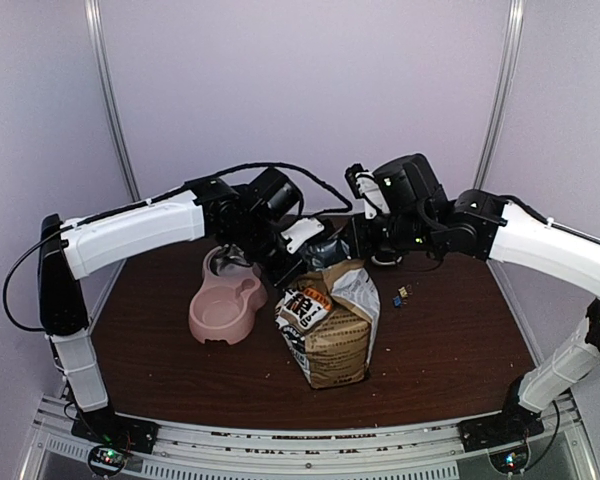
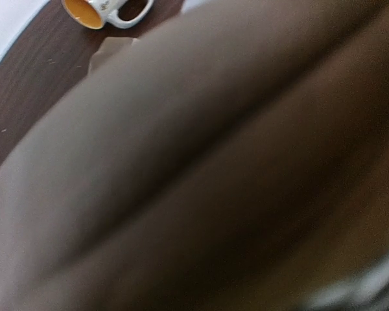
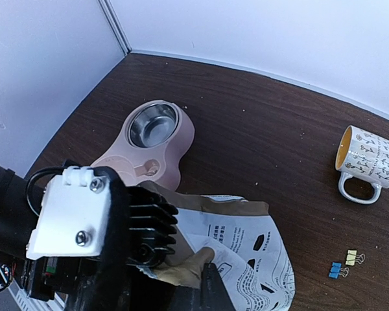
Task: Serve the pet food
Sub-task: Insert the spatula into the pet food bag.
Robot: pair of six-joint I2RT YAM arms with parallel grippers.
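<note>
Work surface: dark brown table [image 1: 450, 350], seen from above. Item one, kraft-brown bag [image 1: 332, 335] with black-and-white lettering, standing upright at the middle of the frame, top crumpled open. Item two, pink double bowl [image 1: 248, 292], just left of the bag; my right wrist view shows a steel insert [image 3: 153, 125] in its far well. Item three, white patterned mug [image 3: 368, 161] with a yellow inside, lying on its side at the right edge of that view. Item four, small binder clips [image 1: 400, 295], right of the bag, apart from it. Pet food: I see no kibble in any view; the bag's inside is hidden from me. Left gripper [image 1: 302, 248]: at the bag's mouth, its camera filled with blurred brown, so I cannot tell how its fingers stand. Right gripper [image 1: 348, 245]: meeting it from the right at the bag's top edge; whether it pinches the paper, I cannot tell.
</note>
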